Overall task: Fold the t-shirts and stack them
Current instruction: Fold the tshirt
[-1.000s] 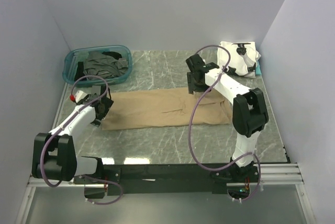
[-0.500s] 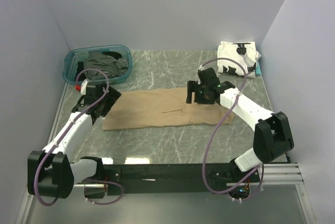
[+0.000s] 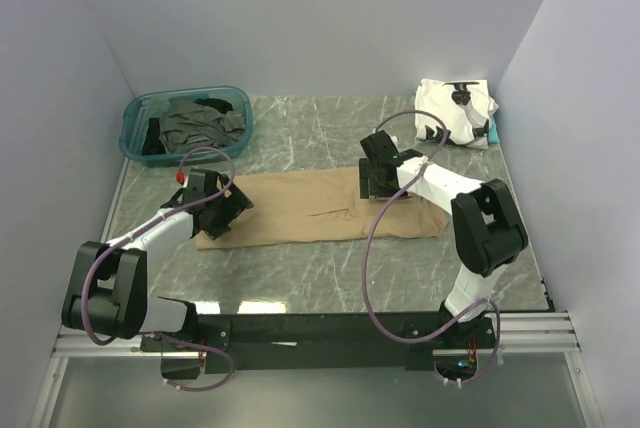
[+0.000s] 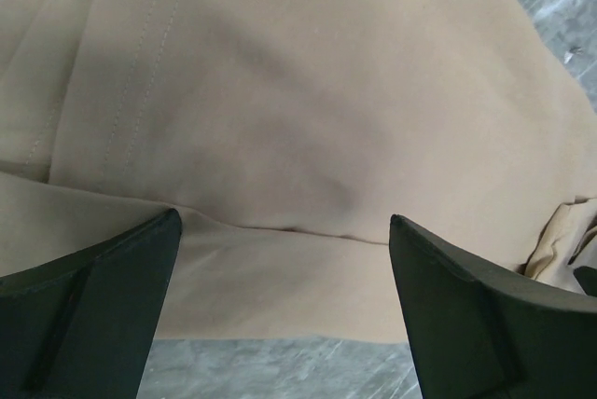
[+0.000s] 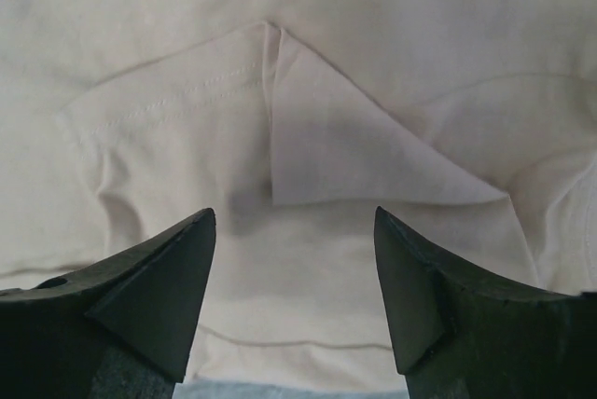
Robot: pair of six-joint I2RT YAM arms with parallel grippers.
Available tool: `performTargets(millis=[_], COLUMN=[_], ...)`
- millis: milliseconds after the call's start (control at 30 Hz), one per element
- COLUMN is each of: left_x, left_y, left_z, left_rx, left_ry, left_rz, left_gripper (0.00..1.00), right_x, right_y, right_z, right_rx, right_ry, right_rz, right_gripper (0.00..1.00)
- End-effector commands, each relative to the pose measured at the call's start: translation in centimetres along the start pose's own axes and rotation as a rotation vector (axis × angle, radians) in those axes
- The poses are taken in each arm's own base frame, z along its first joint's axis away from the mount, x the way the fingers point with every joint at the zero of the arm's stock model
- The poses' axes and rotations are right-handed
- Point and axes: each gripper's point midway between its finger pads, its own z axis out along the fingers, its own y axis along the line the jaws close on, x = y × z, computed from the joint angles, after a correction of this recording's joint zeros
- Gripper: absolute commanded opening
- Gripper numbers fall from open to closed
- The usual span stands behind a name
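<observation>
A tan t-shirt [image 3: 310, 208] lies flat on the marble table as a long folded strip. My left gripper [image 3: 228, 210] hangs open over its left end; in the left wrist view the gripper [image 4: 284, 220] straddles the tan cloth [image 4: 298, 91] near its hem. My right gripper [image 3: 374, 180] is open over the strip's upper right part; its wrist view shows the gripper [image 5: 294, 216] just above a folded sleeve corner [image 5: 354, 152]. Neither holds cloth. A folded white t-shirt with black patches [image 3: 455, 111] sits at the back right. Dark grey and black t-shirts [image 3: 197, 123] lie in the bin.
The teal plastic bin [image 3: 190, 94] stands at the back left. White walls close in the table on three sides. Bare marble [image 3: 310, 138] lies between the bin and the white shirt, and in front of the tan strip [image 3: 330, 268].
My left gripper has moved right, from beside the tan shirt to over its left end. My right gripper has come down from the shirt's far edge onto the cloth.
</observation>
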Motion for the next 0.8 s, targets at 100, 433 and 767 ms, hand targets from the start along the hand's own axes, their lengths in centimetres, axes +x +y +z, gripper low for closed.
performTargets(millis=[100,433,767], left_x=[-0.4,-0.6,-0.8], left_y=[1.2,3.2,3.8], left_z=[0.7,0.8,0.5], left_rx=[-0.049,-0.130,-0.160], left_ry=[-0.034,-0.066,-0.077], left_rz=[0.036,0.037,0.059], left_gripper=[0.99,0.99,0.99], right_x=[-1.7,-2.7,-6.5], right_y=[-0.5,-2.9,-5.5], right_z=[1.5,1.5,1.9], right_rx=[0.083,0.222,0.296], right_ry=[-0.021,-0.038,-0.080], right_rz=[-0.052,-0.029,-0.006], right_gripper=[0.64,0.17,0.00])
